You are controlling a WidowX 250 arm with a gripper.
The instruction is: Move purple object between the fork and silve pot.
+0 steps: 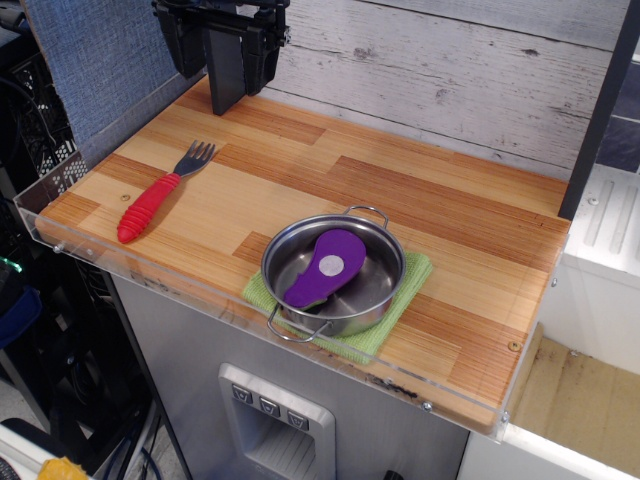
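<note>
Purple object (326,268) lies inside silve pot (334,272), near counter (450,210) front edge, pot on green cloth (412,277). Fork (162,192) near left edge. Gripper (226,70) hangs at back-left corner, empty; open. Advice: drop straight into pot, pinch toy across narrow width, lift clear of rim, set on bare wood between pot and fork.

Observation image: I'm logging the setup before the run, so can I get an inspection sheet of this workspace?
Surface: wooden counter, clear acrylic edge guard.
Job's things: purple object lies inside the silver pot; fork left of pot, tines pointing away from the front edge.
Clutter: green cloth under the pot.
Grippers: gripper hangs over the back-left corner, holding nothing; open.
Cables: dark wires at lower left, off the counter.
Surroundings: whitewashed plank wall behind.
</note>
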